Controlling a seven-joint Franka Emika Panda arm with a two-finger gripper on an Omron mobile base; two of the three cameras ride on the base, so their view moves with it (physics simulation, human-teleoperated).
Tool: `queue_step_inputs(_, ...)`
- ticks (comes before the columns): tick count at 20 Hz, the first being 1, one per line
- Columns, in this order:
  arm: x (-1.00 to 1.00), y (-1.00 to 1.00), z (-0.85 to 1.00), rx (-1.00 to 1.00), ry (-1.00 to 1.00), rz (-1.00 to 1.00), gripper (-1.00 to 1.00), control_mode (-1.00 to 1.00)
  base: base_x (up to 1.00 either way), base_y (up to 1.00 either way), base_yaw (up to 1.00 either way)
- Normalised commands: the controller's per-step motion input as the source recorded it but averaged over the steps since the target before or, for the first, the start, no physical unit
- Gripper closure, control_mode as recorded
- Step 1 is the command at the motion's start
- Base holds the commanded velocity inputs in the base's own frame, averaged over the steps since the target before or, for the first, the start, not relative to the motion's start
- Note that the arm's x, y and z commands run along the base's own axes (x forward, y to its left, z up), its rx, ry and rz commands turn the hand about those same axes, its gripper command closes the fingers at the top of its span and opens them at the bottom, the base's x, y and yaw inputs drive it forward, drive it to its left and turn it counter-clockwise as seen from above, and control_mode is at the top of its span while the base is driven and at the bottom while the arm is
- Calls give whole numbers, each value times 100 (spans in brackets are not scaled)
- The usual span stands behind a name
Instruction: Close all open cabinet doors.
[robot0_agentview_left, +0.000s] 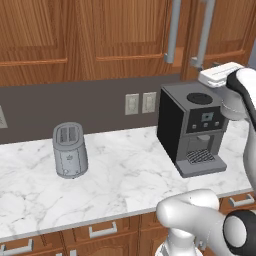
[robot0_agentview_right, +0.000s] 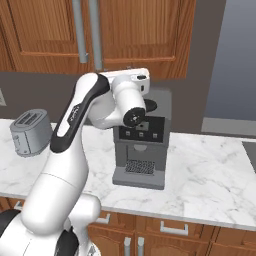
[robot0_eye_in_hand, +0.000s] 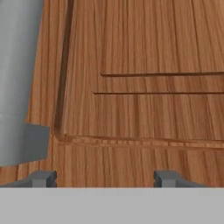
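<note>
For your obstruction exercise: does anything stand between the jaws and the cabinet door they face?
Nothing visible does. In the hand view the gripper, jaws apart, looks straight at the door's wood panel, with its grey bar handle off to one side. The coffee machine stands below on the counter.

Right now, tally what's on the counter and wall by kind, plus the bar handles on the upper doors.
Toaster: 1
Coffee machine: 1
Wall outlet plates by the machine: 2
Bar handles on the cabinet doors: 2
Total: 6
</note>
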Motion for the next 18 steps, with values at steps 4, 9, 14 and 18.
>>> queue_step_inputs(4, 33, 3, -3, 0, -1, -2, -100, -100, 0, 0, 0)
queue_step_inputs(9, 30, 7, -2, 0, 0, -2, -100, -100, 0, 0, 0)
queue_step_inputs(14, 18, 7, 0, 0, 0, -2, -100, -100, 0, 0, 0)
queue_step_inputs(18, 5, 7, 0, 0, 0, -2, -100, -100, 0, 0, 0)
